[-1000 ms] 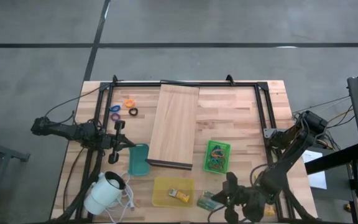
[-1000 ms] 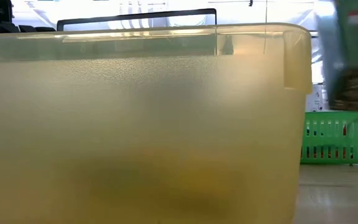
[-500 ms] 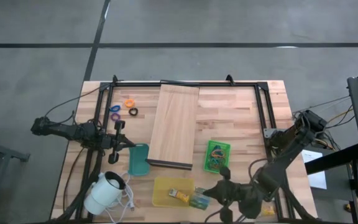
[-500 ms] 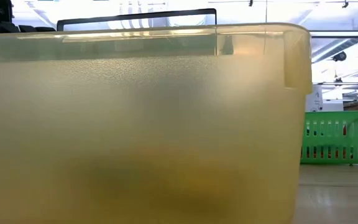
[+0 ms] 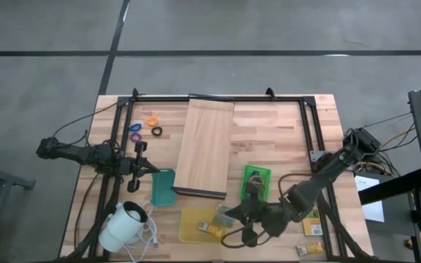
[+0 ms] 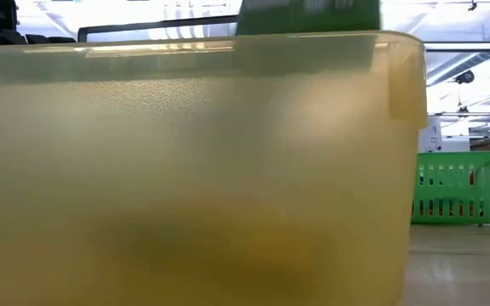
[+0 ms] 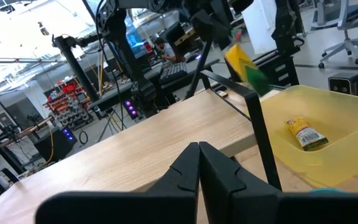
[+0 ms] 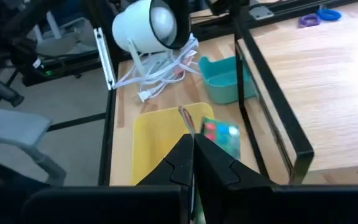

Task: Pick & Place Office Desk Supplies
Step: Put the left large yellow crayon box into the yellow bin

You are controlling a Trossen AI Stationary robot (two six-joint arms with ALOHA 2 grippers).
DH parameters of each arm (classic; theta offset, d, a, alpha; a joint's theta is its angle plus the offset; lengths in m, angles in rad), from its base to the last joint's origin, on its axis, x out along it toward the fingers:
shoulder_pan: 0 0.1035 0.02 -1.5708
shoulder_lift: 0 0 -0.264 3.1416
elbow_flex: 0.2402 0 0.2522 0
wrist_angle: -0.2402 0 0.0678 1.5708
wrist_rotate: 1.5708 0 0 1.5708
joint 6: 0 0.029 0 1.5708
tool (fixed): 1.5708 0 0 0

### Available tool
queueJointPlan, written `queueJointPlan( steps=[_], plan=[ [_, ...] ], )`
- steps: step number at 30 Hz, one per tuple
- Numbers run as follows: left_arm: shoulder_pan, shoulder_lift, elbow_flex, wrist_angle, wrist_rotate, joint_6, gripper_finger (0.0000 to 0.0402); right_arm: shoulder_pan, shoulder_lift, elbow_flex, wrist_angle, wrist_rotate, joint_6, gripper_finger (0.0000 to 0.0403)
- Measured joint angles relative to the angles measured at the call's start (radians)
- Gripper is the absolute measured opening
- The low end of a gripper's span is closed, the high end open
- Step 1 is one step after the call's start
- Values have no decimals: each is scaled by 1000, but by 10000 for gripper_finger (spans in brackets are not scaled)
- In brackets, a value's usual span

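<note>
**Packet over yellow bin; most supplies unsorted**

The right gripper (image 5: 229, 216) was clamped on a yellow-green packet (image 8: 221, 135) above the yellow bin (image 5: 188, 228), which held one packet (image 5: 209, 229) already. The left gripper (image 5: 152, 169), closed and empty, waited at nine o'clock. Rings (image 5: 145, 127) at eleven o'clock and packets (image 5: 313, 229) at four o'clock remained.

Board (image 5: 205, 148) mid-table; 4 rings (image 5: 145, 127) left; basket (image 5: 255, 183) right.
</note>
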State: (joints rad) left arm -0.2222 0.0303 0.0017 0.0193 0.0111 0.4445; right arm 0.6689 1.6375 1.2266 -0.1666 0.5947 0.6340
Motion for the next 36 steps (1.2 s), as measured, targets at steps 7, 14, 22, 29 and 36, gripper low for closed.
queueJointPlan(
  steps=[7, 14, 22, 29, 36],
  plan=[
    [0, 0, 0, 0, 0, 0, 12, -54, 0, -6, 45, -121, -61, 8],
    [-1, 0, 0, 0, 0, 0, 12, -90, 58, -12, 88, -210, -116, 8],
    [-1, 0, 0, 0, 0, 0, 12, -89, 117, -13, 153, -258, -139, 8],
    [-1, 0, 0, 0, 0, 0, 12, -98, 148, -13, 175, -254, -138, 8],
    [-1, 0, 0, 0, 0, 0, 12, -108, 164, -14, 170, -252, -143, 8]
  ],
)
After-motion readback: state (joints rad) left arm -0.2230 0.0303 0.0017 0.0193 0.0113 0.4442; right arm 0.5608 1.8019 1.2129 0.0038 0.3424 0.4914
